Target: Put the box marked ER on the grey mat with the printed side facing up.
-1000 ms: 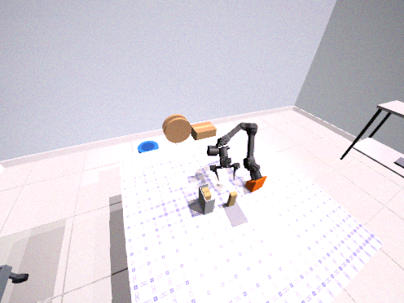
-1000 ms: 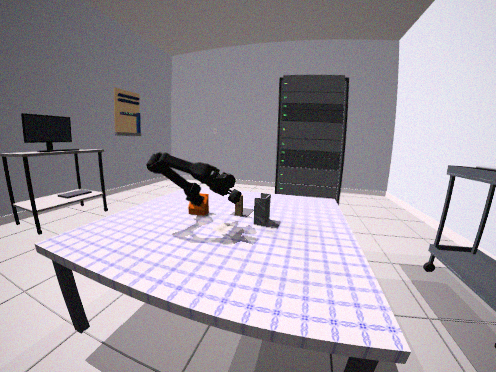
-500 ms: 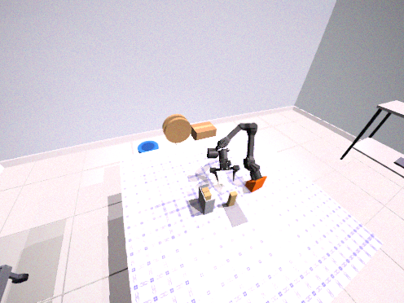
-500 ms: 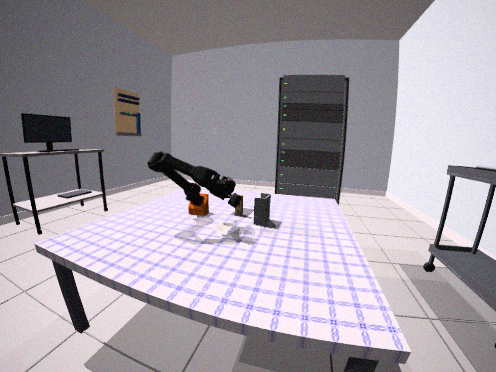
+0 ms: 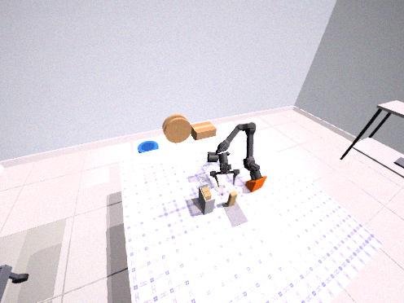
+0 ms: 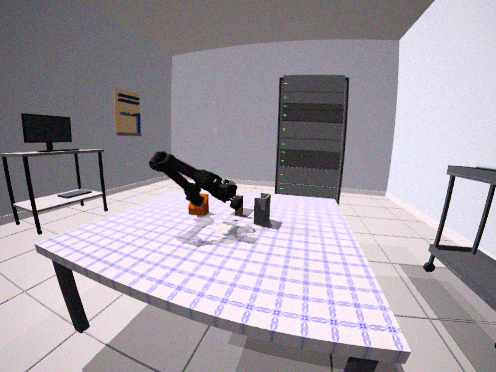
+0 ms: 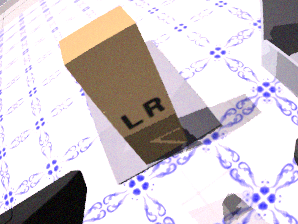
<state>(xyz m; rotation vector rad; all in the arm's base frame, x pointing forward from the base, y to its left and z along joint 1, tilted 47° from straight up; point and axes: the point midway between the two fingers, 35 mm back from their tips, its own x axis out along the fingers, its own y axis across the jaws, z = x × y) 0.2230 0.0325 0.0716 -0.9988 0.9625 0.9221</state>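
Bright light washes out the tablecloth at its far part in the top view; grain speckles every view, and the box's lettered side is shaded.

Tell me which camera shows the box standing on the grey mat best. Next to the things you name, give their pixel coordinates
The wrist view: the box [image 5: 231, 199] [image 6: 239, 205] [image 7: 117, 85] fills much of it, its printed LR readable. The top view shows it small, upright, lettering unreadable; the exterior view shows it small and dark.
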